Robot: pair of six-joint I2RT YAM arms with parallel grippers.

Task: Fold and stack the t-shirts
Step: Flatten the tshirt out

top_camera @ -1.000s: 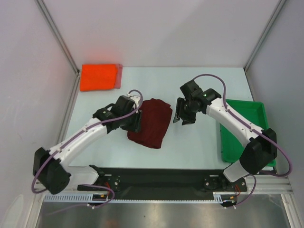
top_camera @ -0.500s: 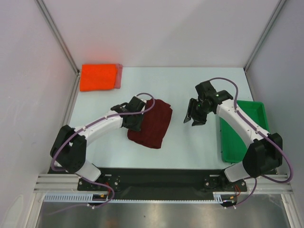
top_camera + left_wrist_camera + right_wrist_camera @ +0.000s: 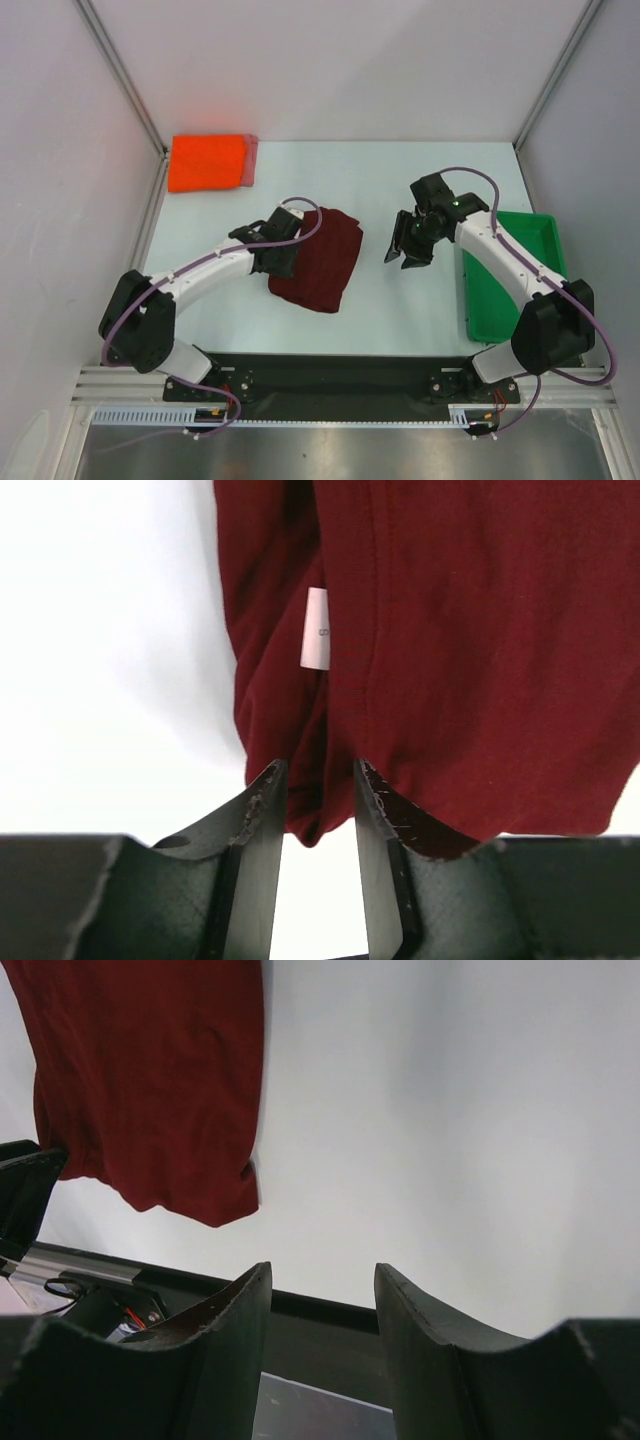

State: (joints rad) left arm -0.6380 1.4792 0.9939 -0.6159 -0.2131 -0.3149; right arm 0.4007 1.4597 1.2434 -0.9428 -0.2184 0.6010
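Two shirts lie stacked at the far left corner of the desk (image 3: 400,300) (orange-red shirt (image 3: 205,162) on pinkish shirt (image 3: 251,160)) while the folded maroon shirt (image 3: 320,258) lies mid-desk, its edge under the closing left gripper (image 3: 318,780), the right gripper (image 3: 320,1280) released and empty — stacking remains.

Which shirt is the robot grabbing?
The dark maroon shirt in the middle: its edge sits under the closing fingers of the left tool. The orange-red shirt and pink one lie folded in the far corner, untouched.
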